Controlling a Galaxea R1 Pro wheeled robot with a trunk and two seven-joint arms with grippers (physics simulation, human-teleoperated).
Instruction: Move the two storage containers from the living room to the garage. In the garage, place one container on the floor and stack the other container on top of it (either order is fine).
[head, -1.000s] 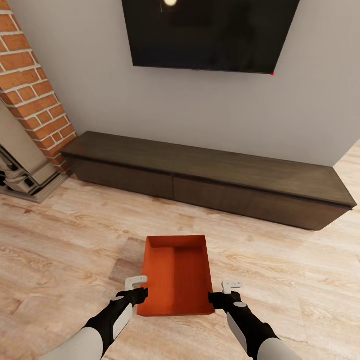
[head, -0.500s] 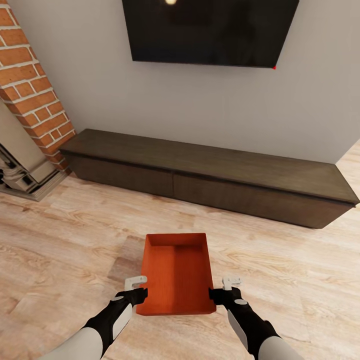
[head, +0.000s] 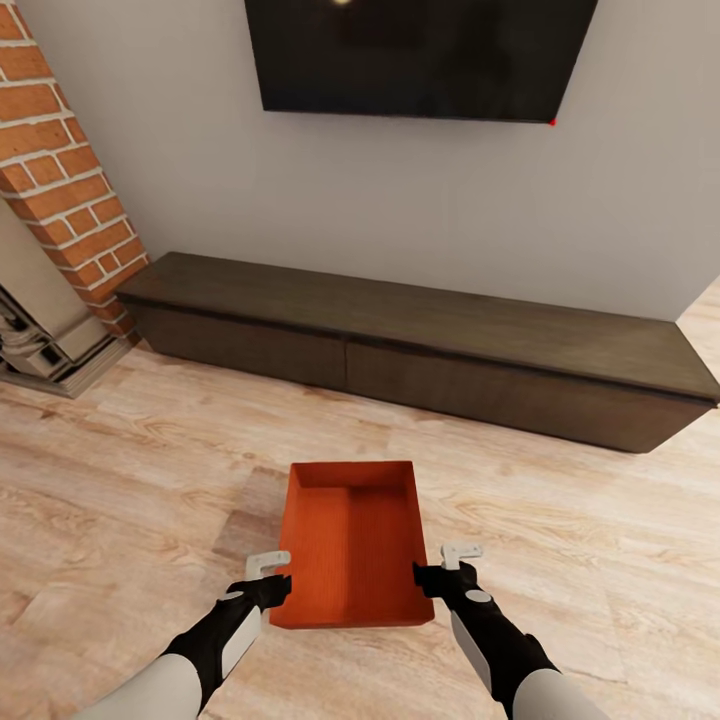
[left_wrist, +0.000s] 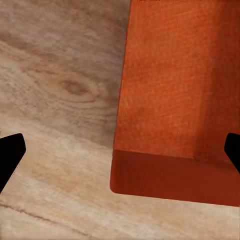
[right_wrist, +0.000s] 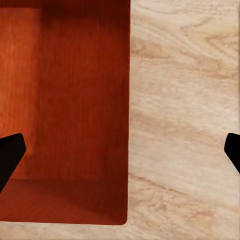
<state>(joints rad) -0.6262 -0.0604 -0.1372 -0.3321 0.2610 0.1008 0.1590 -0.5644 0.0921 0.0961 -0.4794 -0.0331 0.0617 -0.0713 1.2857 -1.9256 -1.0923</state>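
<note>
1. Both arms are stretched forward and down; the left gripper (head: 268, 575) and right gripper (head: 448, 566) are spread wide, each straddling a side wall of the storage container (head: 350, 545).
2. Whether either is actually touching a wall cannot be told.
3. The container is seen over the wood-plank floor (head: 120, 480), before a dark bench (head: 420, 345), a wall TV (head: 420, 55) and a brick fireplace (head: 60, 170).

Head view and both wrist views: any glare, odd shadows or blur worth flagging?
Head view: sharp; a bright light reflection on the TV at its upper edge; soft grey shadow on the wood floor left of the container. Left wrist view: floor grain slightly soft. Right wrist view: container interior shaded dark toward its right side.
</note>
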